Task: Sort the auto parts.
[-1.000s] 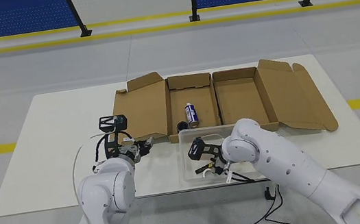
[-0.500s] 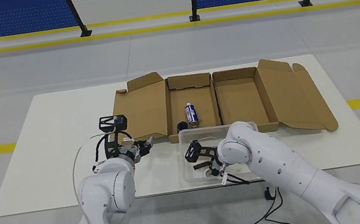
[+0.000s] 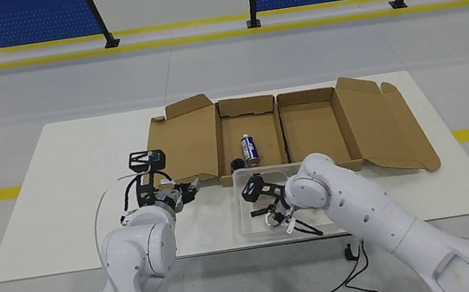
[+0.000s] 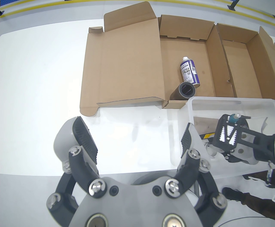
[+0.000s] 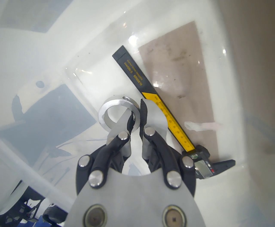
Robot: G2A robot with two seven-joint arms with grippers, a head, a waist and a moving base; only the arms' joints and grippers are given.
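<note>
Top-down, right gripper [image 3: 256, 190] is in the bin [image 3: 248, 227] at the table's [image 3: 61, 197] near edge. Left wrist cam: left gripper [image 4: 133, 126] has its jaws spread wide over the table, left of the bin. Right wrist cam: jaws pinching the ring [image 5: 116, 100] by its wall, caliper [image 5: 150, 94] just beside it.

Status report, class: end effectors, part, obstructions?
Left end effector open. Right end effector shut on metal ring inside bin. Caliper alongside.

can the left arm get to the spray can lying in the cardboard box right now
Probably yes: the left end effector is open over bare table, the spray can lies uncovered in the open box, and the right end effector is aside in the clear bin.
</note>
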